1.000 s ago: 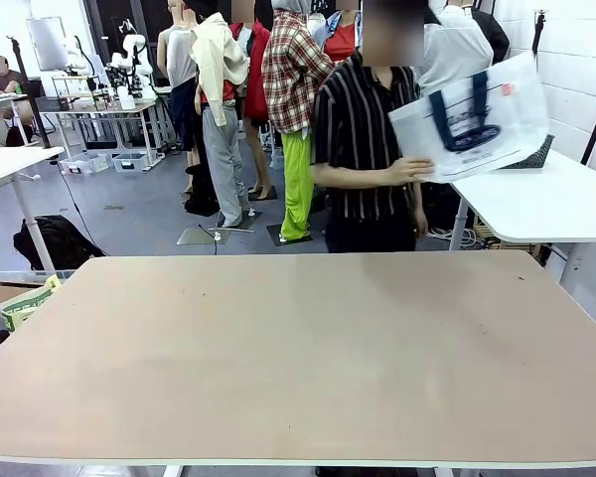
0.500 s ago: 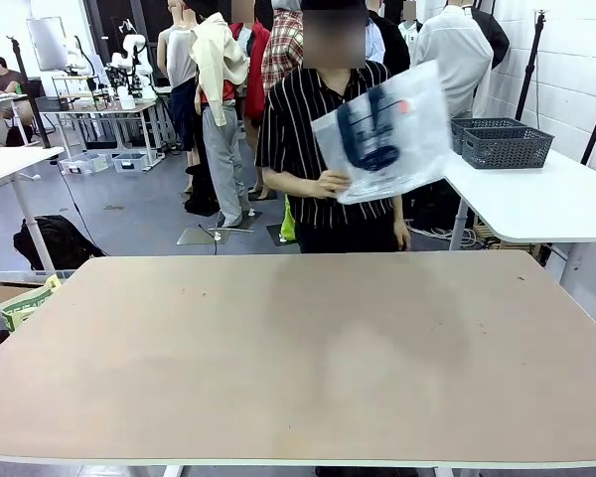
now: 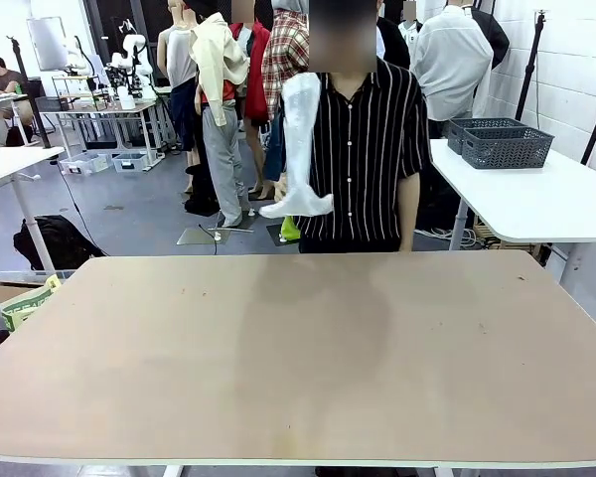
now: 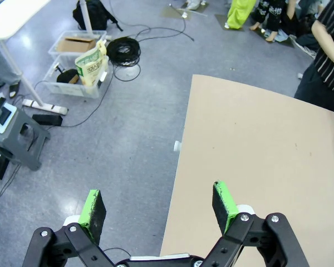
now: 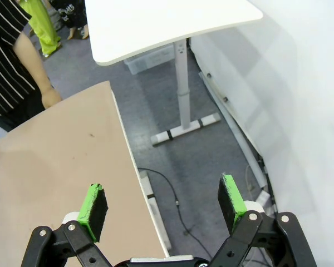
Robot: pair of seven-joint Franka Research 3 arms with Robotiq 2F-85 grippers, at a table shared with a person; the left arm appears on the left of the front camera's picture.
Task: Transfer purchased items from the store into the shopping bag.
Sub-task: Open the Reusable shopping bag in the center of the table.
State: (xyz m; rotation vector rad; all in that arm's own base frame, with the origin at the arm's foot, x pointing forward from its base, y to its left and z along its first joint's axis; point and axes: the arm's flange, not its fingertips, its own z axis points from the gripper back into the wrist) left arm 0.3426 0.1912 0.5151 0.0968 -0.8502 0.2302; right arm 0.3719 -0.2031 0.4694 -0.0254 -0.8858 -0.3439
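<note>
The person (image 3: 366,149) in the striped shirt stands at the far side of the tabletop (image 3: 298,358), upper middle of the front view. The bag (image 3: 302,149) is up in front of their chest, turned edge-on so it reads as a narrow white strip, its lower end curling out towards the left. I cannot make out the hand that holds it. The basket (image 3: 507,147) sits at the upper right on a white tabletop (image 3: 536,204), well apart from the bag, with a second basket (image 3: 469,125) just behind it. In the left wrist view the left fingers (image 4: 93,207) are spread wide with nothing between them, one over the grey floor (image 4: 117,128) and the other over the brown tabletop's edge; the person's shirt shows at the upper right corner. In the right wrist view the right fingers (image 5: 94,203) are spread just as wide and hold nothing, one over the tabletop at the lower left, the other over the floor. There the person's arm hangs at the upper left, near the tabletop's far edge.
</note>
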